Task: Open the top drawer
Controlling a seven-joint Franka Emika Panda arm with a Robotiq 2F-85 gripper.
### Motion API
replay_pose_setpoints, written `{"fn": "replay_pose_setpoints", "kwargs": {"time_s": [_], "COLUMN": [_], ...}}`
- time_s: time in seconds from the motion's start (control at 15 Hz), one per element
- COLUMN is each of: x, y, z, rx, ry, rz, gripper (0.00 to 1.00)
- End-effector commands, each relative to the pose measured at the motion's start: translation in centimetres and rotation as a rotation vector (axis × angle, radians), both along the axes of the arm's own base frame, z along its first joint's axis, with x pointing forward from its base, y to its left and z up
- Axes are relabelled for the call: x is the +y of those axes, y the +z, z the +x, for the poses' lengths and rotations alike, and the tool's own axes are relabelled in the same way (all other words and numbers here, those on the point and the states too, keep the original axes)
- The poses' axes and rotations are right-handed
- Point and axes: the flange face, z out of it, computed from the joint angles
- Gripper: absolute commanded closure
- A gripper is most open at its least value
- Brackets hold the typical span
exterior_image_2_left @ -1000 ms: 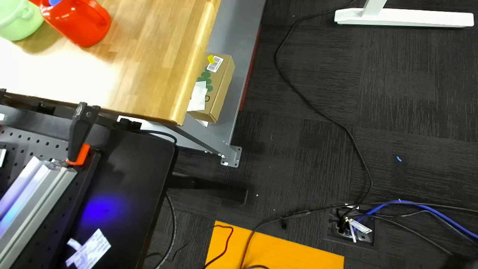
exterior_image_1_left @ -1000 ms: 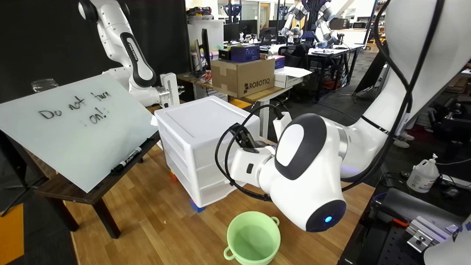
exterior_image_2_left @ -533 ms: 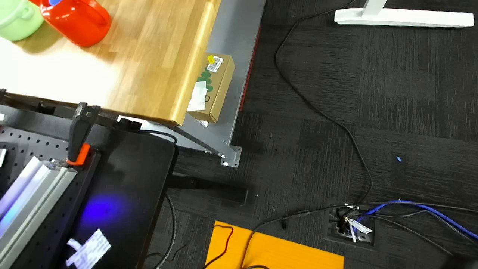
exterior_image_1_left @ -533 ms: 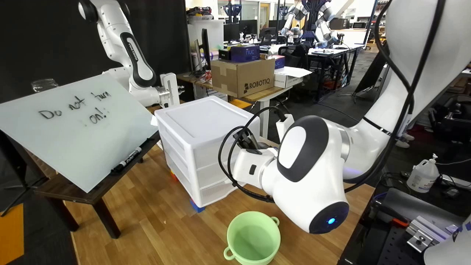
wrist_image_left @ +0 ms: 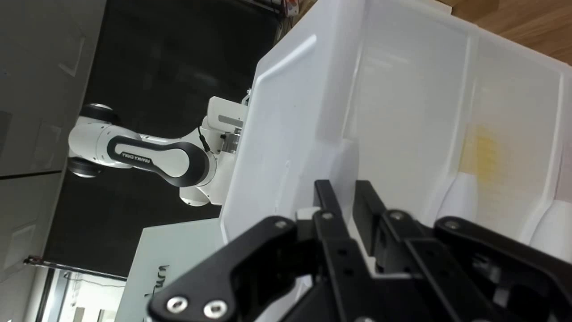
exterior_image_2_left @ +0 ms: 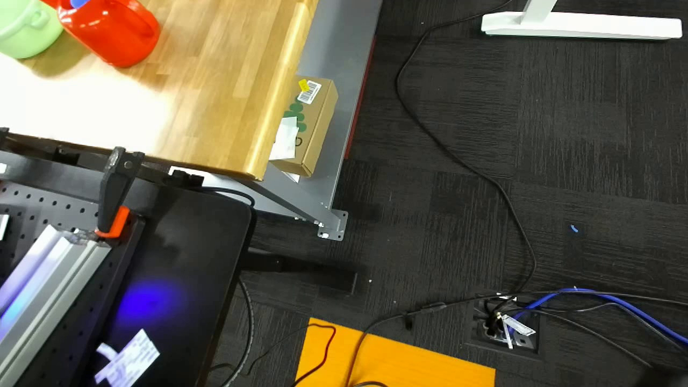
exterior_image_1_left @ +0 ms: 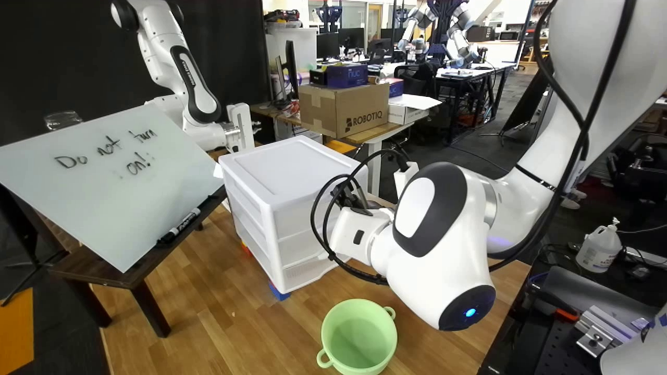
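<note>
The top drawer (wrist_image_left: 406, 85) is a wide translucent white front in the small white drawer unit (exterior_image_1_left: 292, 164). In the wrist view it looks flush with the unit's frame, a pale handle lip (wrist_image_left: 347, 163) on its near edge. My gripper (wrist_image_left: 342, 184) is right at that lip, its black fingers (wrist_image_left: 328, 197) a narrow gap apart. White plastic of the lip shows in the gap; whether both pads touch it is unclear. In an exterior view, cables and the wrist hide most of the gripper (exterior_image_1_left: 345, 194) beside the drawer fronts.
A green pot (exterior_image_1_left: 359, 333) stands on the wooden table near the unit. A red jug (exterior_image_2_left: 115, 32) sits on the table in an exterior view. Behind the unit is another white robot arm (exterior_image_1_left: 195, 94). A written whiteboard (exterior_image_1_left: 114, 182) leans on a dark stand beside it.
The arm and wrist have shifted slightly to the right in an exterior view, mostly during the first half second. The drawer unit and the pot have stayed in place.
</note>
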Motion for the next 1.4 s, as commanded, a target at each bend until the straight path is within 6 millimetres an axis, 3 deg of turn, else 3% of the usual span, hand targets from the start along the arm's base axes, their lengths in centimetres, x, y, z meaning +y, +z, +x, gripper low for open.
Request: {"fn": "replay_pose_setpoints", "kwargs": {"time_s": [0.0,1.33], "x": [-0.3,-1.3], "y": [0.1,-0.6], "z": [-0.2,-4.2], "rx": [0.002,-0.006], "ry": [0.019,0.044], "rz": [-0.008,-0.014], "gripper": [0.96,0.96]}}
